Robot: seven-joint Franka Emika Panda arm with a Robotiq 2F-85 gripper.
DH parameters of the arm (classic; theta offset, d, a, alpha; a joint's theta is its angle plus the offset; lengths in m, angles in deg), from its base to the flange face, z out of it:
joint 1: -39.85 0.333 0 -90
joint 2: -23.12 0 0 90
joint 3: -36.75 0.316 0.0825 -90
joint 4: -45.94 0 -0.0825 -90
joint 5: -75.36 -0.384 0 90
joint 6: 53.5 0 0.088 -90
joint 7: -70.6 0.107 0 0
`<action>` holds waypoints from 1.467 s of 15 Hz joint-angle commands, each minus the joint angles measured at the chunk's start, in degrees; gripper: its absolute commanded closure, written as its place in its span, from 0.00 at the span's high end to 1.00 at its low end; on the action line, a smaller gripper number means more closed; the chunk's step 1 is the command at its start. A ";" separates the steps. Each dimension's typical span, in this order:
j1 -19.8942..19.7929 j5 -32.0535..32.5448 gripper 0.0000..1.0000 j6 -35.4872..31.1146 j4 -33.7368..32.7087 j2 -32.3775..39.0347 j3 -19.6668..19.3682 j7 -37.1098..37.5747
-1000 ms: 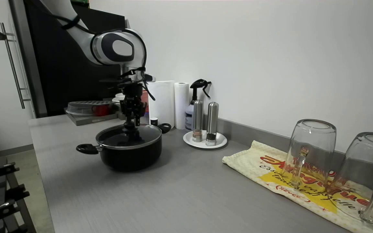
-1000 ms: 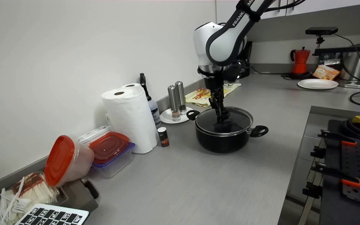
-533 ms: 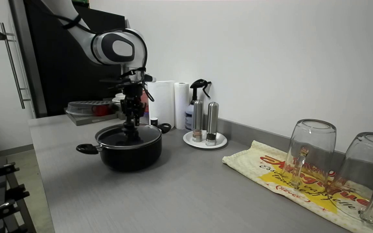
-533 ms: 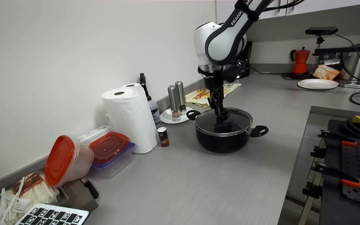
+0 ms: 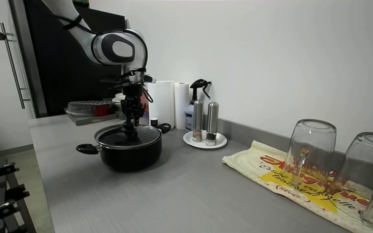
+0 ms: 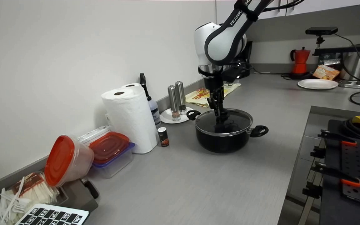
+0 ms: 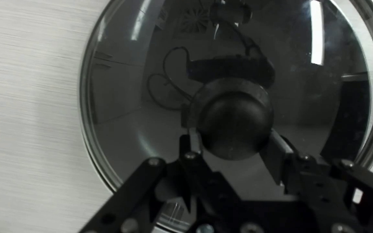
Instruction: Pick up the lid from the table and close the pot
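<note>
The lid, a dark glassy disc with a pale metal rim, lies on top of the black pot. The lid also covers the pot in another exterior view, about level and nearly lined up with the rim. The pot stands on the grey table. My gripper points straight down at the lid's centre, as it does from the far side. In the wrist view its fingers close on both sides of the lid's round black knob. The pot's inside is hidden.
A white plate with two metal grinders stands by the wall near the pot. Paper towel rolls, a small dark jar and plastic tubs are along the wall. Upturned glasses stand on a patterned cloth.
The lid and my gripper have sunk very slightly and shifted a little, so the lid's rim sits closer to the pot's rim. The pot has not moved.
</note>
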 commanded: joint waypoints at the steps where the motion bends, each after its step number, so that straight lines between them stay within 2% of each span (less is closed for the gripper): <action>1: 0.68 -0.84 0.23 0.01 -0.55 -0.37 -0.64 1.47; 12: 2.01 1.16 0.23 -3.96 0.49 -0.19 -2.37 7.04; 13: 1.77 0.82 0.65 -3.81 0.58 -0.25 -1.97 5.56; 14: 1.47 0.03 0.49 -2.89 0.13 0.52 -1.94 5.65; 16: 1.52 0.04 0.63 -3.08 0.12 0.49 -1.93 5.60; 17: 1.55 0.04 0.65 -3.15 0.07 0.47 -1.92 5.57; 22: 1.59 0.04 0.65 -3.24 0.05 0.47 -1.92 5.58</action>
